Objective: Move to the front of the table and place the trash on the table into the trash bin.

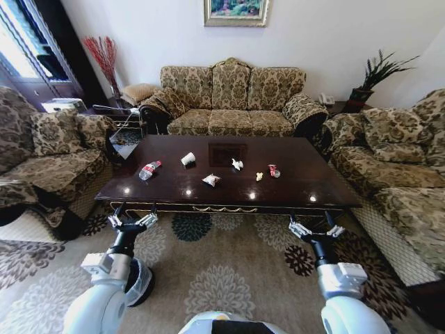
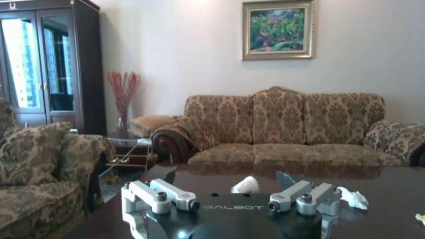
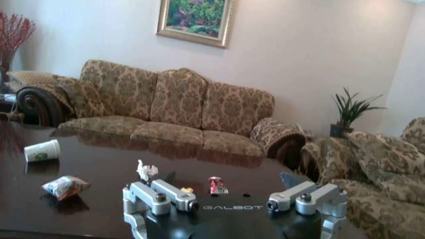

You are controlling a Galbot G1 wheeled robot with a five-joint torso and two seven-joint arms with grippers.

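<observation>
Dark glossy table [image 1: 306, 182] lying just ahead of both claws.
Left gripper [image 1: 132, 221] and right gripper [image 1: 313, 229] hovering apart-fingered, empty; trash [image 1: 211, 180] sitting beyond them, awaiting pickup.

In the left wrist view, the paper cup [image 2: 246, 185] was partly hidden behind the left gripper [image 2: 229, 199]. A yellowish scrap [image 2: 420, 218] was cut off by the picture's edge. The can [image 1: 274, 170] was too small for its markings to be read.
</observation>
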